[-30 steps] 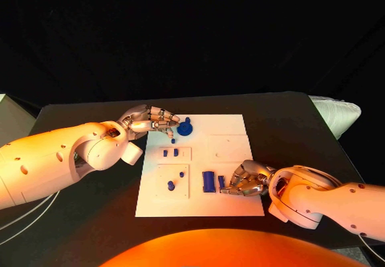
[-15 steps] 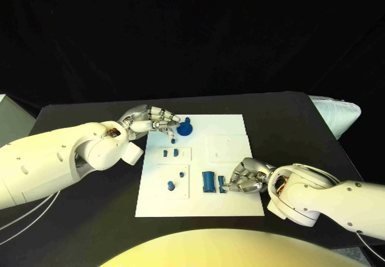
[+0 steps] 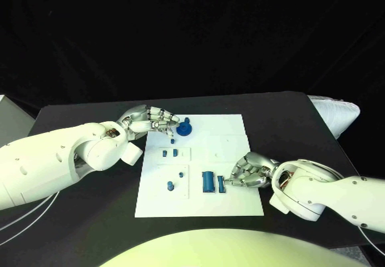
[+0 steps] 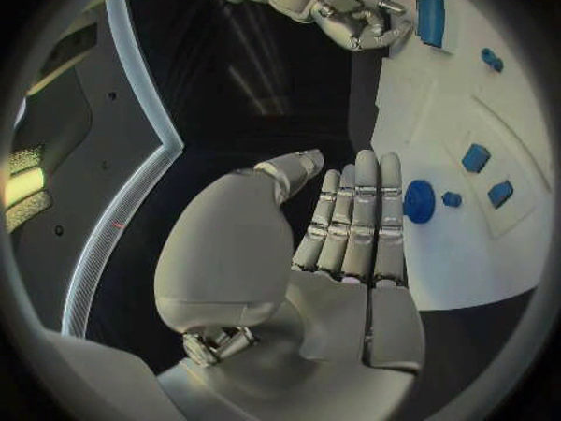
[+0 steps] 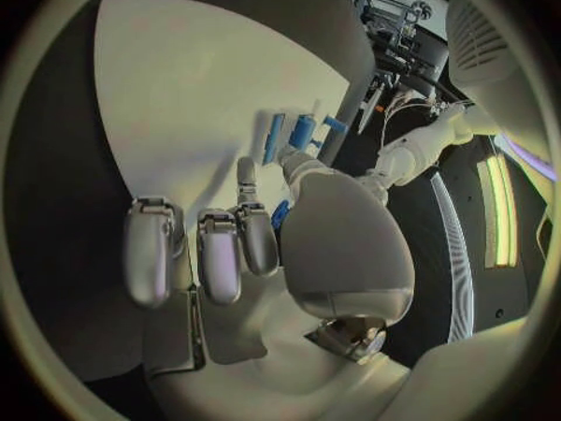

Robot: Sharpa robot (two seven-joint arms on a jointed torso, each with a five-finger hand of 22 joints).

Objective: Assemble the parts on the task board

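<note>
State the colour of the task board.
White task board, clearest in the head view.

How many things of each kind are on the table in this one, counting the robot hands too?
task board, white: 1
blue parts: 8, as far as the head view lets me separate them
left robot hand and right robot hand: 2
Total: 11
</note>
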